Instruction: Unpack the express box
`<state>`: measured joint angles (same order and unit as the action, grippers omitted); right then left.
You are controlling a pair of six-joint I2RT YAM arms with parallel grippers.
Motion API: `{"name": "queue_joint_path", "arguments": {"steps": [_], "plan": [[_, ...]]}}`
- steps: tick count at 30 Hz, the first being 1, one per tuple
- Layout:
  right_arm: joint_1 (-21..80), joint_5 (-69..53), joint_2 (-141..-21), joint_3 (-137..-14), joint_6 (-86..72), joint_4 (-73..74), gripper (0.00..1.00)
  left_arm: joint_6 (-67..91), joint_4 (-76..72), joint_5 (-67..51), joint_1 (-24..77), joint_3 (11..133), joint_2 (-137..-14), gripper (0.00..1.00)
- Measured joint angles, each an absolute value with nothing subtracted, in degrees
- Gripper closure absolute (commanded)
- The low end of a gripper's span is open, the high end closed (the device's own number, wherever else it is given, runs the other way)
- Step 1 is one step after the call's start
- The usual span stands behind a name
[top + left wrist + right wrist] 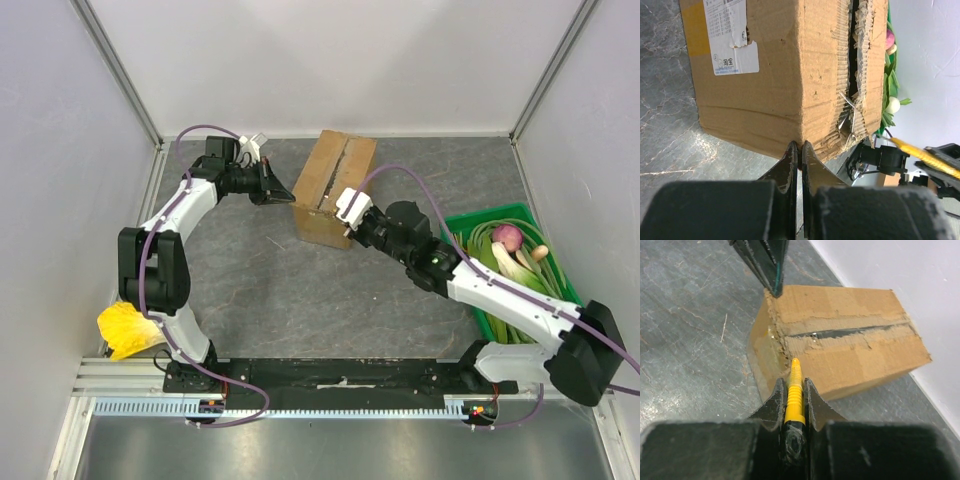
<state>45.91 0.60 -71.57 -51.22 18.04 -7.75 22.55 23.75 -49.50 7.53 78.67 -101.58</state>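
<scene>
Box (335,185) is set on the table (300,300) toward the back wall, turned at an angle, left of the green crate (490,213) of vegetables and between the two grippers. Flaps are lying flat. The centre seam (850,332) is seen ragged, with a dark gap along it. A white label (732,37) is stuck on one side. Left gripper (799,146) is closed, fingers together, nothing held. Its tips are placed against a corner edge of the box. Right gripper (794,383) is clamped on a yellow cutter (794,395), whose tip is set at the near end of the seam. A yellow object (128,330) is seen at the table's near left edge, too unclear to be named.
</scene>
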Motion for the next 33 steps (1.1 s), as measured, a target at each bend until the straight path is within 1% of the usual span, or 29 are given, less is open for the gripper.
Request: {"name": "queue_joint_path", "arguments": {"steps": [2, 3, 6, 7, 9, 11, 15, 19, 21, 26, 30, 33], "plan": [[45.9, 1.6, -69.6, -51.2, 17.6, -6.3, 1.00, 22.5, 23.8, -49.5, 7.5, 78.7, -101.6, 0.78], [45.8, 2.2, -68.4, -51.3, 17.3, -5.5, 1.00, 22.5, 23.8, -49.5, 7.4, 78.7, -101.6, 0.64], [45.8, 6.3, -65.3, -53.5, 13.8, -3.5, 0.98, 22.6, 23.6, -49.9, 7.3, 78.7, -101.5, 0.44], [45.9, 8.2, -64.8, -55.0, 12.3, -2.9, 0.95, 22.6, 23.4, -50.0, 7.4, 78.7, -101.5, 0.41], [45.8, 13.0, -64.6, -57.9, 10.1, -2.5, 0.92, 22.7, 23.2, -50.2, 7.4, 78.7, -101.3, 0.36], [45.6, 18.3, -64.9, -59.8, 8.3, -2.4, 0.92, 22.9, 22.8, -50.3, 7.4, 78.7, -100.8, 0.33], [43.8, 28.3, -68.7, -62.3, 3.9, -1.0, 0.91, 22.9, 22.0, -51.1, 7.4, 78.7, -99.1, 0.33], [38.5, 31.9, -74.7, -62.7, -2.8, 4.0, 0.97, 23.0, 22.1, -48.6, 7.4, 78.7, -97.1, 0.32], [35.3, 31.1, -76.7, -62.7, -5.8, 6.7, 0.99, 23.0, 23.0, -44.1, 7.4, 78.7, -95.7, 0.32], [29.2, 22.5, -79.4, -63.9, -12.2, 13.2, 1.00, 23.0, 25.8, -31.2, 6.9, 78.7, -91.3, 0.32], [26.0, 15.4, -82.5, -65.1, -16.4, 15.6, 1.00, 23.1, 27.0, -27.4, 6.5, 78.7, -90.7, 0.32], [21.8, 10.1, -84.8, -65.1, -20.0, 16.1, 1.00, 23.1, 28.1, -26.6, 6.3, 78.7, -90.9, 0.32]]}}
